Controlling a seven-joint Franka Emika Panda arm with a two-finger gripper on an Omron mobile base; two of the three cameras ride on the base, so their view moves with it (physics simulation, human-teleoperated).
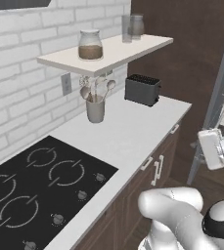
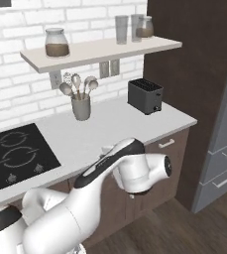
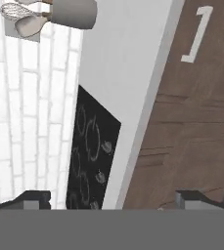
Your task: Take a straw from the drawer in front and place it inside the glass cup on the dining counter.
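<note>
The dark brown drawer [image 2: 173, 151] sits shut under the right end of the white worktop, with a small silver bar handle [image 2: 166, 143]. In the left base view the drawer [image 1: 171, 140] is just left of my white hand. In the rolled hand view a brown cabinet front [image 3: 201, 83] with a silver handle [image 3: 196, 34] lies ahead. My gripper [image 3: 114, 200] is open, its dark fingertips [image 3: 33, 197] set wide apart with nothing between them. It hangs in front of the cabinets, apart from them. The straw, the glass cup and the dining counter are out of view.
A black hob [image 1: 35, 185] fills the worktop's left end. A grey utensil holder [image 1: 95, 108] and a black toaster [image 1: 142, 90] stand near the brick wall. A shelf [image 1: 108, 53] above carries jars and tall glasses. A grey fridge [image 2: 224, 144] stands at the right.
</note>
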